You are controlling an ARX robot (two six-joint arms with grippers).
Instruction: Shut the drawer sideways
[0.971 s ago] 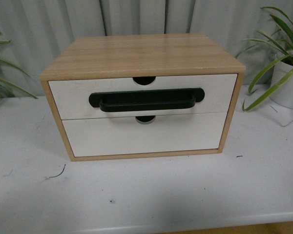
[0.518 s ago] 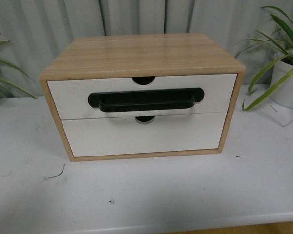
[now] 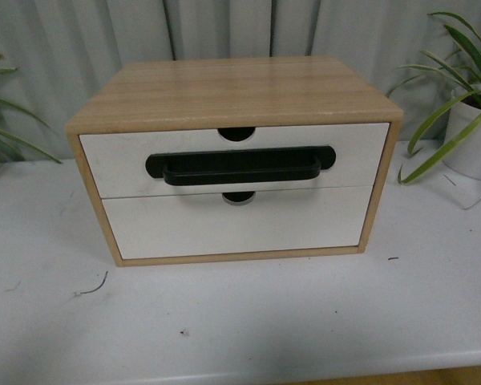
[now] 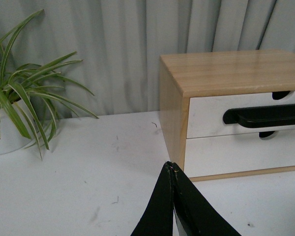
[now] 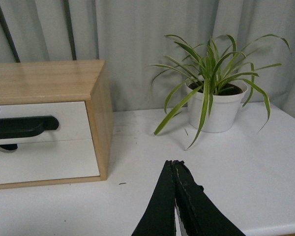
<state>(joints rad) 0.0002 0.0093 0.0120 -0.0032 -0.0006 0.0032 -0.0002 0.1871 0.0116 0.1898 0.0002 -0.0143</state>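
A light wood cabinet point(image 3: 232, 88) stands on the white table point(image 3: 248, 321). Its upper drawer point(image 3: 112, 160) has a white front, a long black bar handle point(image 3: 240, 167) and a half-round notch point(image 3: 237, 133) in the top edge; it sits flush in the cabinet. Below it is a handle-less white-fronted drawer point(image 3: 232, 224). No gripper shows in the front view. My left gripper point(image 4: 171, 167) is shut and empty, above the table off the cabinet's left front corner point(image 4: 179, 142). My right gripper point(image 5: 172, 163) is shut and empty, to the right of the cabinet point(image 5: 101, 123).
A potted spider plant in a white pot point(image 5: 211, 105) stands right of the cabinet, also in the front view point(image 3: 469, 136). Another potted plant point(image 4: 19, 103) stands to the left. Grey curtains point(image 3: 224, 28) hang behind. The table's front edge point(image 3: 305, 370) is near.
The cabinet and the drawer show only a slight shift of a few pixels in the front view. No arm enters that view.
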